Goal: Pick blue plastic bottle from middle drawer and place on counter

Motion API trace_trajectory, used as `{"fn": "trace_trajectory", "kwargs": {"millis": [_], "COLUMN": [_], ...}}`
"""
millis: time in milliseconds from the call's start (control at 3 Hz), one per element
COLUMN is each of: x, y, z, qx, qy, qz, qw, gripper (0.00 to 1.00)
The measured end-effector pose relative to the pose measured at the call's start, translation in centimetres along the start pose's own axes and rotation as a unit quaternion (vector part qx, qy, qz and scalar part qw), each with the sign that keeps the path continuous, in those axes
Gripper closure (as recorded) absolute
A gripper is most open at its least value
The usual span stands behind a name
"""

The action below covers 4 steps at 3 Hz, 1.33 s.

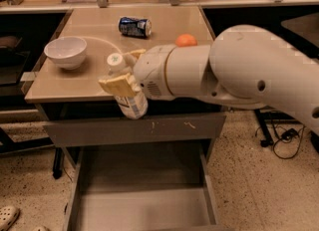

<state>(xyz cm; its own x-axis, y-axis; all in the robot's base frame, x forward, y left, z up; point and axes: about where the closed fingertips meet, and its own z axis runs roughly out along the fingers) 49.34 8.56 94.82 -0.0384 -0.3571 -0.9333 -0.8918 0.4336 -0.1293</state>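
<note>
My gripper [122, 70] is shut on the blue plastic bottle [130, 101], a small clear bottle with a white cap [115, 60] and a pale label. It holds the bottle tilted at the counter's [94, 31] front edge, cap above the tan top and the bottle's base hanging in front of the edge. The middle drawer [142, 210] stands pulled open below, its grey floor bare. My white arm [239, 70] reaches in from the right and hides part of the counter.
A white bowl [65, 52] sits at the counter's left. A blue-and-silver can [134, 27] lies at the back. An orange [186, 40] shows just behind my arm. A shut grey drawer front [134, 128] with pale scratches is under the counter.
</note>
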Motion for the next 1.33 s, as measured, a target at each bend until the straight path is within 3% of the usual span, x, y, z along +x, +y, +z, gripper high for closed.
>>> {"fn": "trace_trajectory", "kwargs": {"millis": [667, 1333], "x": [-3.4, -5.5], "y": [-3.3, -9.0], "z": [-2.3, 0.4], "qx": [0.021, -0.014], "qy": [0.002, -0.045], "qz": [-0.016, 0.023], "qw": [0.9996, 0.9986], "gripper": [1.0, 1.0]}}
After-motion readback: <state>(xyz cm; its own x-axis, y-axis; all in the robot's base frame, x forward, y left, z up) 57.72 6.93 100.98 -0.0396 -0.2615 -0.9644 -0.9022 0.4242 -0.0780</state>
